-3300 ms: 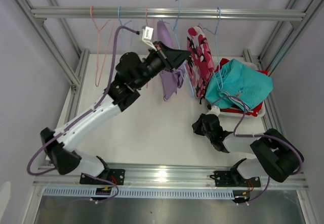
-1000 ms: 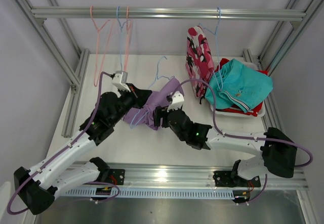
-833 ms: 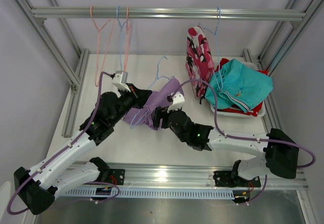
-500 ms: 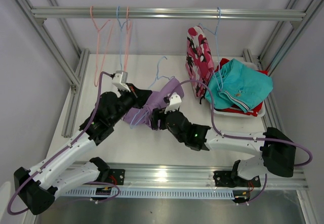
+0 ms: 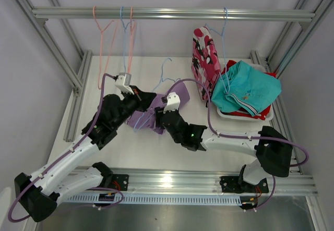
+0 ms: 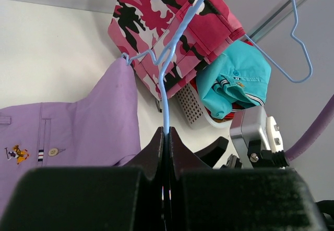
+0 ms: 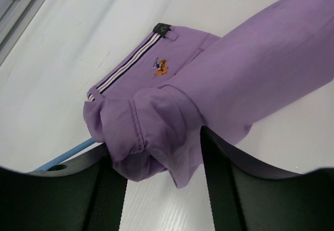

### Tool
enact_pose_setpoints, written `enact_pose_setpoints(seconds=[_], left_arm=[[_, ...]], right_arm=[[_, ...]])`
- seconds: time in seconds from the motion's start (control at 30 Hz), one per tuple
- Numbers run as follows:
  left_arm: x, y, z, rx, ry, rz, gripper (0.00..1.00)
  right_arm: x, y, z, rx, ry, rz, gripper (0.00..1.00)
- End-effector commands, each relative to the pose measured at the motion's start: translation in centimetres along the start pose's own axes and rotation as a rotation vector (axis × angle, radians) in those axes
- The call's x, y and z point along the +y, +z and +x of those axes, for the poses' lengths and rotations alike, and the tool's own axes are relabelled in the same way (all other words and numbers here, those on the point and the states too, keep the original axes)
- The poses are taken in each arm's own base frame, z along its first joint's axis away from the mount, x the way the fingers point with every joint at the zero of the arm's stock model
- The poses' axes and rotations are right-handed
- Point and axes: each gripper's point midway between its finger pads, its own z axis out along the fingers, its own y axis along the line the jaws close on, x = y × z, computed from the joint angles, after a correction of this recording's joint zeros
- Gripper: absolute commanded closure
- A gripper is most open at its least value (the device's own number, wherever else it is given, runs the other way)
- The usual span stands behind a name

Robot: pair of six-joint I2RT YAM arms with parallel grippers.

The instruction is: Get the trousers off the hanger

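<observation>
**Left arm.** The left gripper [image 6: 166, 133] is clamped fully together on the wire of the blue hanger [image 6: 165, 90]. The wire rises straight out of the fingertips. In the overhead view its hook stands free above the table, off the rail [image 5: 167, 13].

**Right arm.** The right gripper [image 7: 159, 160] has its fingers [image 7: 112, 199] a moderate way apart. A bunched fold of the lilac trousers [image 7: 235, 74] fills the gap between them. The cloth appears to touch both inner faces. I cannot tell whether it is pinched firm.

**Position of the garment.** The lilac trousers lie on the table between the two grippers. Just beyond the right fingers is the waistband, with striped trim and a small embroidered mark. From there one leg runs away up and to the right. Overhead, this long axis runs diagonally, from low near the left gripper [image 5: 143, 99] up toward the white basket [image 5: 229, 117].

**Governing relation.** The right gripper [image 5: 159, 117] is on the near side of the cloth, just beside the left gripper. I judge that the draw must go away from the held wire, along the leg axis. A sideways pull risks snagging the fold on the hanger.
</observation>
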Motion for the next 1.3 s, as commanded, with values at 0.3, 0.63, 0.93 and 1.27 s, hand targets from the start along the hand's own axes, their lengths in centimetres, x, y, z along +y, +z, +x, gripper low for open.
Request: enact_pose_setpoints(seconds=[0.3, 0.63, 0.93, 1.27], left_arm=[[-1.7, -0.2, -3.6, -0.078, -0.023, 0.071, 0.99], [-1.2, -0.6, -4.5, -0.103, -0.029, 0.054, 0.99], [-0.2, -0.2, -4.5, -0.098, -0.044, 0.028, 0.99], [0.2, 0.1, -4.3, -0.092, -0.044, 0.017, 0.99]], right_arm=[[-5.0, 0.9, -3.5, -0.082, 0.032, 0.154, 0.94], [-5.6, -0.4, -7.2, -0.101, 0.022, 0.135, 1.00], [-4.5, -4.5, -15.0, -0.169, -0.032, 0.134, 1.00], [-6.2, -7.0, -15.5, -0.161, -0.034, 0.164, 1.00]])
